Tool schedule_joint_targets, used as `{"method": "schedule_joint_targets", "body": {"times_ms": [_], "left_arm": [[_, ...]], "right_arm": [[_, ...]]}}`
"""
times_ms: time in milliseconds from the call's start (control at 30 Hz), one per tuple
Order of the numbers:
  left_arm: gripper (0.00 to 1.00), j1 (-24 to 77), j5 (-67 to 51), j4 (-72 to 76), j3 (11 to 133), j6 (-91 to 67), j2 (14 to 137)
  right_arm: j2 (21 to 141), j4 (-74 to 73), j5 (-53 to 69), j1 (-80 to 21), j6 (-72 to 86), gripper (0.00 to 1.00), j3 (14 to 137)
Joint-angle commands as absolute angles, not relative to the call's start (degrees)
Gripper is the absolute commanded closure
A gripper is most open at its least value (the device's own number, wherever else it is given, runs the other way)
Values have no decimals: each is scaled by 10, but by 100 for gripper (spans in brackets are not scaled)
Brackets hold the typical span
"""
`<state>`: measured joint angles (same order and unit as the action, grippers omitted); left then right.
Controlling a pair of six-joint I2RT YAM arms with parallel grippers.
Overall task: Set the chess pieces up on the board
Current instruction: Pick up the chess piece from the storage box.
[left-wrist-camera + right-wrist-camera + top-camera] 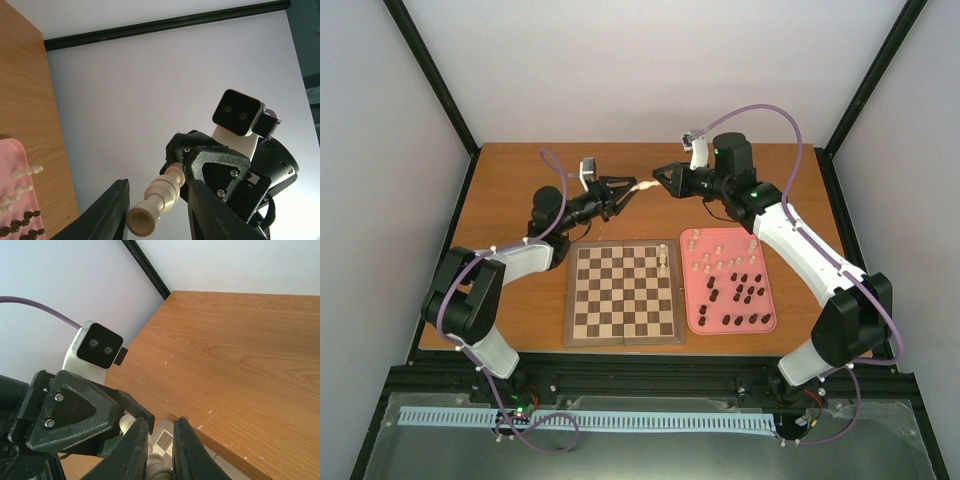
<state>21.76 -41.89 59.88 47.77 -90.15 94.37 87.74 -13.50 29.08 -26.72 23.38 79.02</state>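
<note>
Beyond the board, a cream piece is pinched by the right pincer, base set betw. open fingers of the left pincer, prob. for handover.

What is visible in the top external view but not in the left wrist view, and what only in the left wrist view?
Only top external: the board, lying just left of the pink tray. Only left wrist: a close look at the right gripper clamping one end of a cream chessman, its base between the left gripper's open jaws. Both: the pink tray and that chessman held in the air.
</note>
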Motion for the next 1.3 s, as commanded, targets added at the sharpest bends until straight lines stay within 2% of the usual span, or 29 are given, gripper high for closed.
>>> {"method": "schedule_joint_targets", "body": {"times_ms": [0, 133, 233, 467, 633, 800, 967, 1167, 1267], "left_arm": [[67, 221, -409, 595, 491, -886, 922], [75, 221, -410, 596, 489, -889, 920], [77, 221, -415, 596, 491, -890, 920], [76, 220, -421, 596, 492, -889, 919], [67, 221, -427, 595, 496, -890, 921], [68, 221, -428, 596, 495, -890, 923], [74, 221, -430, 597, 496, -890, 926], [89, 221, -434, 610, 494, -900, 933], [92, 221, -435, 619, 494, -907, 935]], "right_arm": [[859, -132, 287, -272, 227, 87, 796], [857, -130, 287, -272, 229, 87, 793], [856, -129, 287, -272, 229, 87, 792], [860, -133, 281, -271, 227, 87, 796], [865, -133, 282, -272, 226, 87, 800], [870, -132, 282, -272, 224, 87, 803], [872, -133, 282, -271, 224, 87, 801], [876, -132, 278, -272, 223, 87, 801], [878, -134, 274, -272, 222, 86, 801]]}}
